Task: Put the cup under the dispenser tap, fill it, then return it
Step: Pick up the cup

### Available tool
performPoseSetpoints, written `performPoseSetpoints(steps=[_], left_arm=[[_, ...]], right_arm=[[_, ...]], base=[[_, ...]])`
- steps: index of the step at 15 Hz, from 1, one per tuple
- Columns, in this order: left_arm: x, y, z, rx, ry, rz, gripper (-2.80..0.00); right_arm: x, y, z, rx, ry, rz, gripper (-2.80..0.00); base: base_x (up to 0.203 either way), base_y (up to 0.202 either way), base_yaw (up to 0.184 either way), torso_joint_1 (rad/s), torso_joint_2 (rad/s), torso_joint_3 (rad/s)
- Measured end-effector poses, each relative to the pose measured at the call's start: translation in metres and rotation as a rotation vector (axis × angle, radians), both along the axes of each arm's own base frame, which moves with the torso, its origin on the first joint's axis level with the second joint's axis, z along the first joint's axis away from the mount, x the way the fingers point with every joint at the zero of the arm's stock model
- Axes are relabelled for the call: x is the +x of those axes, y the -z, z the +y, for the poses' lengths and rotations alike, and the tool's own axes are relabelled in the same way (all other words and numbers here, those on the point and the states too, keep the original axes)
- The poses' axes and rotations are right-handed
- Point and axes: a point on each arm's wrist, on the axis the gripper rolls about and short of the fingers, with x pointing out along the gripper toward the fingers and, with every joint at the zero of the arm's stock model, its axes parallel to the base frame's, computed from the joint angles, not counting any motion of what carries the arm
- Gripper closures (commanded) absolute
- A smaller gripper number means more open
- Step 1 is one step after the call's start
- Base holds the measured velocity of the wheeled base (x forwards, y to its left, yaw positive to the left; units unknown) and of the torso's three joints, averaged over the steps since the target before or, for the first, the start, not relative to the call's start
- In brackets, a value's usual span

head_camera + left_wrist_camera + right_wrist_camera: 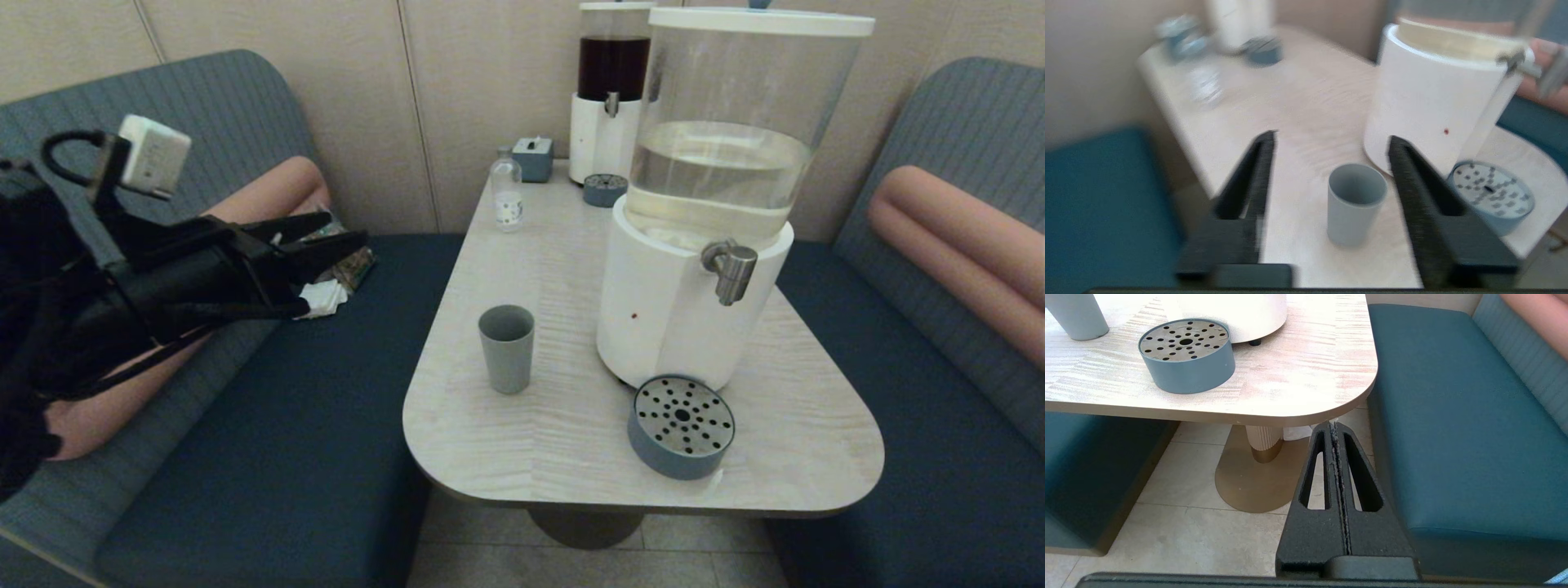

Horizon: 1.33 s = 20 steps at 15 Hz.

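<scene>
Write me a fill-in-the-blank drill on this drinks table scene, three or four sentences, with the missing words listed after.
1. The cup stands upright on the table and holds ____ liquid.
2. The left gripper is off the table's left side, aimed at the cup, jaws ____.
3. The round drip tray sits on the table below the dispenser tap, and ____ stands on it.
4. The right gripper is low beside the table edge, jaws ____.

Missing words: no; open; nothing; shut
</scene>
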Motion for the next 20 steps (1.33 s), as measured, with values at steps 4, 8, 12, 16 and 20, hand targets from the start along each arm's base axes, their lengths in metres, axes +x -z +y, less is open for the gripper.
performPoseSetpoints(steps=[4,8,12,16,20], left_arm=[[0.042,0.067,0.008,0.084,0.216,-0.101,-2.8],[0.053,0.108,0.042,0.125,0.364,-0.024,-2.8],[0.062,0.14,0.054,0.171,0.439,-0.01,-2.8],[0.082,0.166,0.038,0.179,0.494,-0.002,-2.8],[0.111,0.179,0.018,0.181,0.539,-0.027,-2.8]], right_arm=[[0.0,0.0,0.0,0.0,0.0,0.0,0.0],[0.0,0.0,0.0,0.0,0.0,0.0,0.0],[0.0,0.0,0.0,0.0,0.0,0.0,0.0],[0.0,0.0,0.0,0.0,0.001,0.0,0.0],[0.0,0.0,0.0,0.0,0.001,0.0,0.0]], base=[[0.0,0.0,0.0,0.0,0.0,0.0],[0.0,0.0,0.0,0.0,0.0,0.0],[0.0,0.0,0.0,0.0,0.0,0.0],[0.0,0.0,0.0,0.0,0.0,0.0],[0.0,0.0,0.0,0.0,0.0,0.0]])
